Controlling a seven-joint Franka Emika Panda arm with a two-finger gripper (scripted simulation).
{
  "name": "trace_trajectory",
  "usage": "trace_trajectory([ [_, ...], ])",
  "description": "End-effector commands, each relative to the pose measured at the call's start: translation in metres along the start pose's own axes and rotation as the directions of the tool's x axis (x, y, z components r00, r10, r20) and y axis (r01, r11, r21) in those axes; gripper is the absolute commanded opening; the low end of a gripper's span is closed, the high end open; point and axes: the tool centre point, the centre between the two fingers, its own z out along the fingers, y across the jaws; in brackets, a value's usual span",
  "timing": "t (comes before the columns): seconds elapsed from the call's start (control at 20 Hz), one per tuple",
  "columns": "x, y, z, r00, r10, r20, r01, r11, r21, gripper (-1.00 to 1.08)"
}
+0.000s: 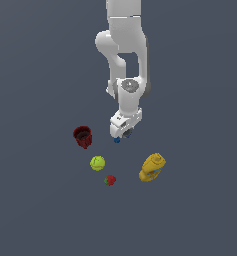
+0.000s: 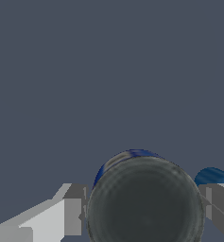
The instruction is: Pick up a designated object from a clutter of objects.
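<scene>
The hand (image 1: 124, 131) sits low over the desk (image 1: 35, 210), fingers (image 2: 74, 210) bracketing the dark grey round piece (image 2: 144, 203), seemingly touching its sides, poised to lift.

The dark grey round piece (image 2: 144, 201) sits between my fingers (image 2: 73, 210), low in the wrist frame, its rim edged with blue. In the exterior view it shows just below centre, mostly hidden (image 1: 128, 132). The tiny blue piece (image 1: 117, 140) lies just beside it. Lower left stand the dark red cup (image 1: 83, 136), yellow-green ball (image 1: 97, 163) and strawberry piece (image 1: 110, 180); the yellow bottle (image 1: 152, 167) lies lower right.
</scene>
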Motion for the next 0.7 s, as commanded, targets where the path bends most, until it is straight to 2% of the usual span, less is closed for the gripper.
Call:
trace_trajectory([
  [0.0,0.003,0.0,-0.006,1.0,0.0,0.0,0.0,1.0,0.0,-1.0],
  [0.65,0.034,-0.001,-0.078,1.0,-0.002,0.007,0.002,1.0,0.006,-1.0],
])
